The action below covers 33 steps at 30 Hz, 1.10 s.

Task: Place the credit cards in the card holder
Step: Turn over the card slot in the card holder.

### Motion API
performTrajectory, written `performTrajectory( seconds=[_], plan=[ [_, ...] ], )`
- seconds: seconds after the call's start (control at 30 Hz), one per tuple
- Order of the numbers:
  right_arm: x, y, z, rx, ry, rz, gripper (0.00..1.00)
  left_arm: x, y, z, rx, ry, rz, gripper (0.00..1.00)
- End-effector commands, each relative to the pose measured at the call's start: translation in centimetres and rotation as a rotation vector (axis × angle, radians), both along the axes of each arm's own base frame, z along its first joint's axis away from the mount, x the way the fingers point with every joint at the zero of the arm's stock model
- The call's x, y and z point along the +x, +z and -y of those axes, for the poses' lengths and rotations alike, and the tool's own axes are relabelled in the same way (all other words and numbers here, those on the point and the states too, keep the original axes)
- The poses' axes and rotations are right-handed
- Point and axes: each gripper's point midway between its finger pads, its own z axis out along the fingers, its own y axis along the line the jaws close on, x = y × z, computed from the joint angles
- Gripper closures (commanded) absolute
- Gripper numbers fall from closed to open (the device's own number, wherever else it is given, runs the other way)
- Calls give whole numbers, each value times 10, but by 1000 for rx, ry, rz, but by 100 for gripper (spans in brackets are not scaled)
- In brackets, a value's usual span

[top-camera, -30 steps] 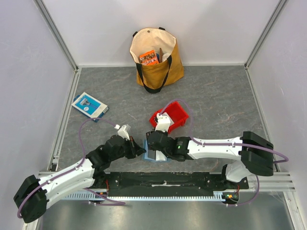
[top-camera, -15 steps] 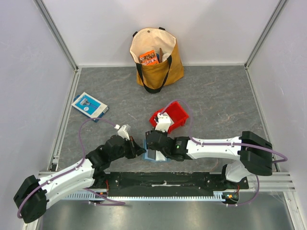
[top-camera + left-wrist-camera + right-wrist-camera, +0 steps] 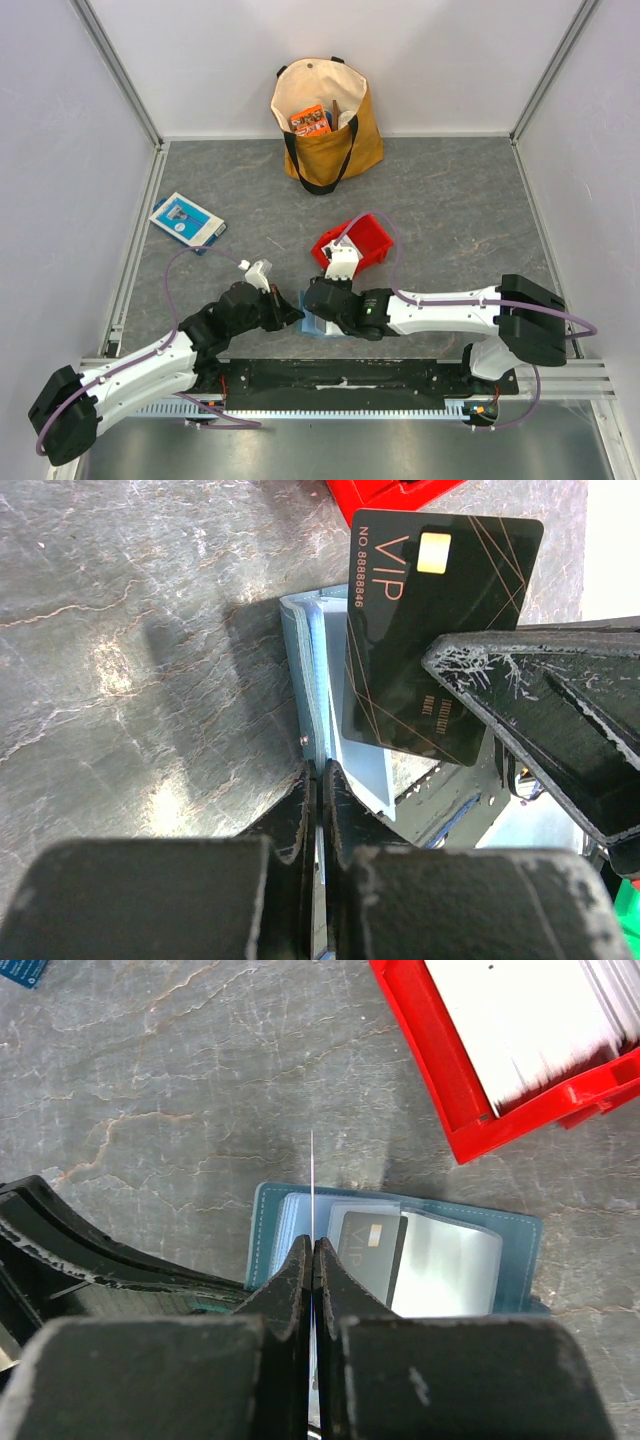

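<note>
Right gripper [image 3: 314, 1250] was pinched tight on a black VIP credit card [image 3: 432, 630], held on edge just over the open teal card holder [image 3: 455, 1265]. Left gripper [image 3: 318, 776] was clamped on one leaf of that holder, which lay on the table near the red bin [image 3: 428, 1070]. Another card [image 3: 370, 1255] sat in a pocket.

In the left wrist view, the left hand [image 3: 318, 772] hides the card holder's [image 3: 362, 770] near edge. A finger [image 3: 560, 710] of the right hand [image 3: 313, 1248] covers part of the black VIP card's [image 3: 420, 650] right edge. The right wrist view's upper right edge cuts the red bin [image 3: 432, 1080], its white cards [image 3: 520, 1020] blurred.
</note>
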Motion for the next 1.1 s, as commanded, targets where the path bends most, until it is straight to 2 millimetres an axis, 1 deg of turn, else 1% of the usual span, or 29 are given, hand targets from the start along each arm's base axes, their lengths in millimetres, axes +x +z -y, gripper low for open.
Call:
performTrajectory(
  seconds=[0.0,0.13,0.17,0.3,0.37,0.43,0.5,0.6,0.67,0.73,0.8,0.87,0.97,1.0,1.03,1.07],
  plan=[
    [8,21,8,9,-62,59,100,6,20,7,-62,9,33,98],
    [8,25,19,-8,-75,70,100,7,19,5,-57,23,36,98],
    [8,25,22,-11,-76,75,100,6,13,2,-37,29,20,98],
    [4,25,33,-16,-69,64,100,5,4,-4,-1,53,-1,98],
    [1,19,39,-26,-64,51,100,4,0,-6,10,56,-9,98],
    [-5,8,44,-38,-55,22,100,4,-4,-7,18,59,-16,98],
    [-10,-2,47,-43,-43,-5,100,3,-6,-8,24,57,-23,98],
    [-15,-17,46,-72,-10,-50,100,2,-9,-9,32,58,-29,98],
    [-16,-17,47,-71,-18,-54,100,3,-7,-8,27,55,-27,98],
    [-11,-7,51,-56,-39,-26,100,3,-6,-7,27,51,-25,98],
    [-6,-3,57,-56,-48,-21,100,4,-4,-7,29,51,-20,98],
    [-6,-18,62,-67,-32,-69,100,3,-7,-9,35,58,-24,98],
    [-18,-25,46,24,83,-91,100,2,-16,-11,42,65,-42,98],
    [-19,-25,40,70,110,-100,100,1,-18,-11,44,67,-46,98],
    [-22,-29,38,93,129,-123,100,1,-21,-12,53,72,-54,98],
    [-21,-27,33,135,141,-125,100,0,-26,-14,65,77,-63,98]
  ],
)
